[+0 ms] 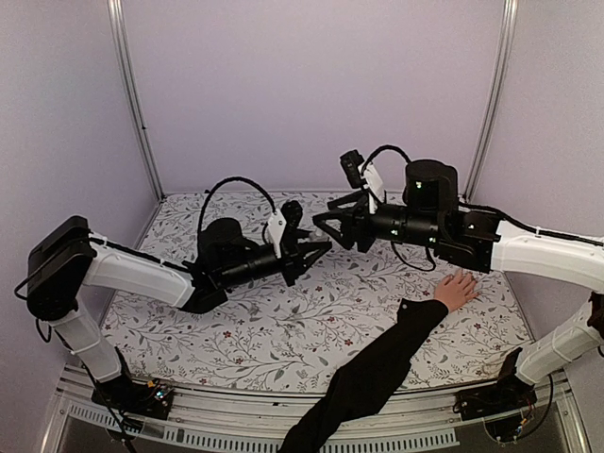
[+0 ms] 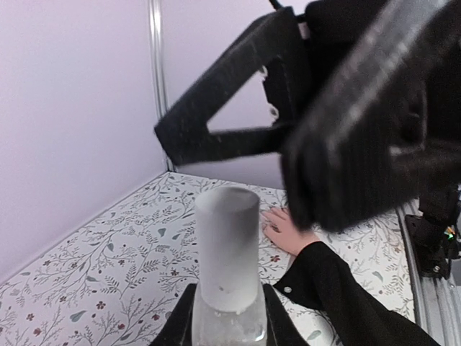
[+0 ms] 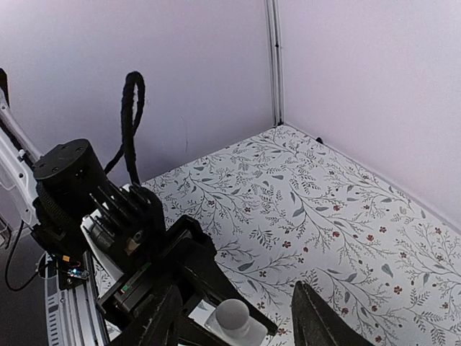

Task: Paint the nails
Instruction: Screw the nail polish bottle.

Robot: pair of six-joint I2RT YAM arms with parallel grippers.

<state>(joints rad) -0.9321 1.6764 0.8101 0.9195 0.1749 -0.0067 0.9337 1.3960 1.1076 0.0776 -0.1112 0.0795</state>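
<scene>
Nails [image 1: 471,280] sit at the tips of a person's spread fingers, too small to make out one by one. The fingers lie flat on the right side of the floral surface [image 1: 283,326]. The person's arm, in a long black sleeve [image 1: 377,368], reaches in from the near edge. The left hand [image 1: 311,253] pinches a small pale bottle [image 2: 227,252] with a frosted cap and holds it upright above the middle of the surface, well apart from the nails. The right hand [image 1: 323,212] hangs at that cap with its fingers spread. In the right wrist view, one finger stands on each side of the cap with a gap between.
</scene>
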